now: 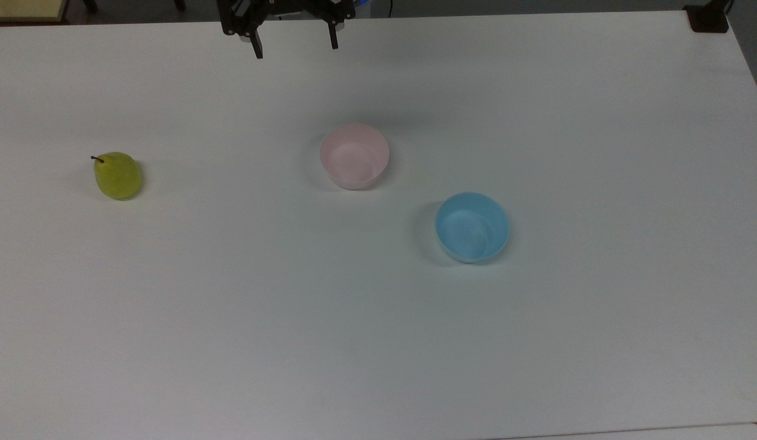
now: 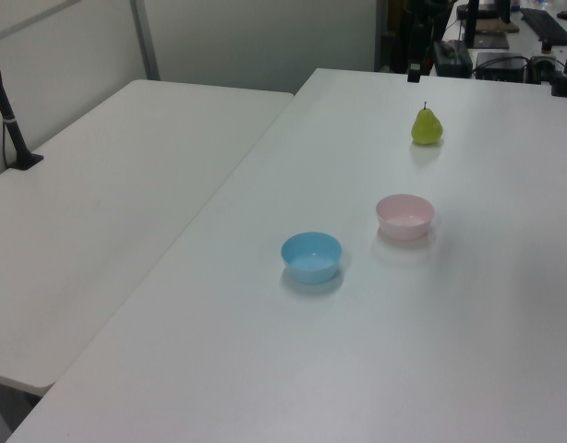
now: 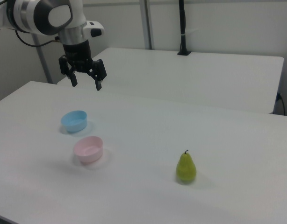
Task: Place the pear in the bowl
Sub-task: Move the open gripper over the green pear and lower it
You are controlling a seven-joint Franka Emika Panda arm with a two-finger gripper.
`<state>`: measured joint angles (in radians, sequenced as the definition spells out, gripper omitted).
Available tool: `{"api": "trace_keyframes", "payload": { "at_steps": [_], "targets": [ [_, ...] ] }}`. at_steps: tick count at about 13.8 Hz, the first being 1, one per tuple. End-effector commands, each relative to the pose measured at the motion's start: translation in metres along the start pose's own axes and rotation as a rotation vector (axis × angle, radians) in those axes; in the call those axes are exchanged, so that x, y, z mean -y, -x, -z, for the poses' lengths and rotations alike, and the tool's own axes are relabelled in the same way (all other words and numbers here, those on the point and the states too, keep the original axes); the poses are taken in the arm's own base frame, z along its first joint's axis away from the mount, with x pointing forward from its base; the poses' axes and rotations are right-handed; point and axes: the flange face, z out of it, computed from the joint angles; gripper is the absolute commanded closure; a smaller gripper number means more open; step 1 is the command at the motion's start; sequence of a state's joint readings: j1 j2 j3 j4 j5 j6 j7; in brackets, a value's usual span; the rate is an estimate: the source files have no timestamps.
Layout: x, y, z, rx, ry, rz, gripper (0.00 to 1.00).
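- The pear (image 3: pixel 186 168) stood upright on the table (image 3: pixel 237 140), lower right of the right view, stem up.
- The end effector (image 3: pixel 86 83) hung spread apart, upper left, holding nothing.

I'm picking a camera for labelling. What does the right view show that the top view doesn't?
The right view shows the arm's silver and black body above the gripper and a second white table behind. The top view adds a black clamp at the table's far corner. Both show the pear, pink bowl, blue bowl and open jaws.
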<state>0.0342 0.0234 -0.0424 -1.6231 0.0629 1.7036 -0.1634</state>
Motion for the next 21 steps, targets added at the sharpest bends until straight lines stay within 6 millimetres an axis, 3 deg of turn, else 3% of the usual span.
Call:
{"api": "trace_keyframes", "payload": {
  "at_steps": [1, 11, 13, 15, 19, 21],
  "targets": [
    [0.003, 0.005, 0.003, -0.022, -0.016, -0.02, 0.0],
    [0.001, 0.005, 0.004, -0.024, -0.016, -0.023, 0.0],
    [-0.004, 0.007, 0.002, -0.012, -0.004, 0.046, 0.0],
    [-0.031, 0.011, 0.004, -0.011, 0.003, 0.165, 0.0],
    [-0.073, 0.009, 0.011, 0.061, 0.13, 0.234, 0.0],
    [-0.117, 0.009, 0.003, 0.102, 0.169, 0.218, 0.0]
  ]
}}
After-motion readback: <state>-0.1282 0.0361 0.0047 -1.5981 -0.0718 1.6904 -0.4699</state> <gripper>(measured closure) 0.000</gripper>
